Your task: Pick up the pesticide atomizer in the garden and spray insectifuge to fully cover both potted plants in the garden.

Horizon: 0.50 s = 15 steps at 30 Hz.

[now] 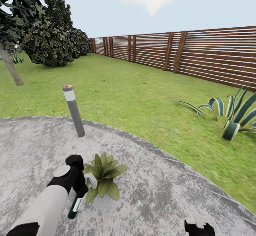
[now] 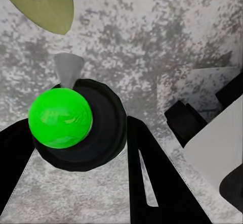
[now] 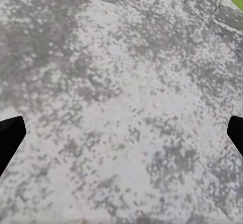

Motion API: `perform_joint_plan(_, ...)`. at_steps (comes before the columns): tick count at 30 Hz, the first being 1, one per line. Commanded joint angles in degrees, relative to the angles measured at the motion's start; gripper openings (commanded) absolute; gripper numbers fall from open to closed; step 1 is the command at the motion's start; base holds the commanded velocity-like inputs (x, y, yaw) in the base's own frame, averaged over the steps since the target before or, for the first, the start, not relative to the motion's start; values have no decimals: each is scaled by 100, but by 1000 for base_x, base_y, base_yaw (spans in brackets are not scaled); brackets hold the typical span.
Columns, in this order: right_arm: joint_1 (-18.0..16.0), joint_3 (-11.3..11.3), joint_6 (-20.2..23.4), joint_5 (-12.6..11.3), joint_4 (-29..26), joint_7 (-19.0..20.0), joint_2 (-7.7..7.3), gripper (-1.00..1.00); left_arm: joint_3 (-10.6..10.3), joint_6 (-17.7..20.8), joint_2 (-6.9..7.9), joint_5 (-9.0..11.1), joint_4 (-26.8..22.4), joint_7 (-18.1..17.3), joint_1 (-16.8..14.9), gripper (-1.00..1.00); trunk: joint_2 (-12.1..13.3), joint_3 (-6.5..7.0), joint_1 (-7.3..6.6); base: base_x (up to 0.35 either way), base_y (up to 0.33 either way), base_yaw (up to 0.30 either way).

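Atomizer duty looks like it's underway: the left gripper (image 1: 82,188), low and left of centre in the head view, is clamped around the pesticide atomizer (image 1: 75,206), which hangs below the fingers as a slim bottle with a white band and a dark green end. In the left wrist view you look straight down on the bottle between the two black fingers (image 2: 152,183), with a bright green round part and a grey nozzle (image 2: 68,68) poking toward a leaf (image 2: 43,4). My guess is the bottle is held that way so the nozzle aims at the potted plant (image 1: 103,179), which sits on the stone patio (image 1: 160,193) right beside the gripper, near touching it. I only see one rosette here; no second pot in sight. A grey bollard lamp (image 1: 73,110) stands further back near the patio edge, and a striped agave (image 1: 234,115) sits on the lawn (image 1: 135,94) at the right, with the slat fence (image 1: 199,54) behind. The right gripper (image 3: 121,133) hangs spread open over bare patio with nothing between its tips, probably just parked out of the way.
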Motion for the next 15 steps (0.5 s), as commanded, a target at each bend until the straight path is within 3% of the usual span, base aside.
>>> perform_joint_plan(1, -6, -39, -27, 60, 10, -16, 1, 100, 33, 60, -11, 1, 1, 148, 69, -100, -2, -5, -1, 0, 0, 0)
perform_joint_plan(4, -6, -40, -28, 60, 10, -16, 1, 100, 41, 56, 26, 49, 25, 422, 181, -100, -2, -5, -1, 0, 0, 0)
perform_joint_plan(9, -6, -39, -28, 60, 10, -16, 1, 100, 63, 51, 48, 88, 28, 524, 244, -100, -2, -5, -1, 0, 0, 0)
perform_joint_plan(12, -6, -39, -28, 60, 10, -16, 1, 100, 65, 53, -16, 379, 31, 673, 249, -100, -2, -5, -1, 0, 0, 0)
perform_joint_plan(15, -6, -39, -28, 60, 10, -16, 1, 100, 61, 58, -39, 964, 35, 1137, 249, -100, -2, -16, -1, 0, 0, 78)
